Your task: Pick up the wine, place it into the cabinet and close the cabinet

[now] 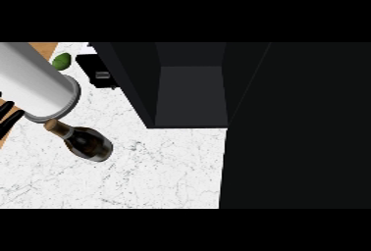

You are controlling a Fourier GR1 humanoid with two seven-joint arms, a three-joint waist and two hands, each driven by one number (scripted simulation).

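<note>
At far left, a grey-white cylindrical container stands on the marble desk (145,176); the left robot hand's (9,115) grasp cannot be judged. The wine bottle (85,142) stands just beside it, ungrasped. Step in hand: pickup. The open cabinet (190,93) awaits at right.

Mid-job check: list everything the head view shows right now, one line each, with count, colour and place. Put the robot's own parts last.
Dark glass wine bottle with tan cork top: one, dark brown, on the counter at left, neck toward the container.
White marble counter top: one, white with grey veins, lower left.
Black open cabinet: one, black, top centre, dim grey interior showing; its dark door fills the right side.
Green round fruit: one, green, top left.
Small black box-shaped object: one, black, beside the cabinet's left wall.
Cylindrical container: one, grey-white, upper left.
Black fingers: at the left edge; which hand is unclear.
</note>
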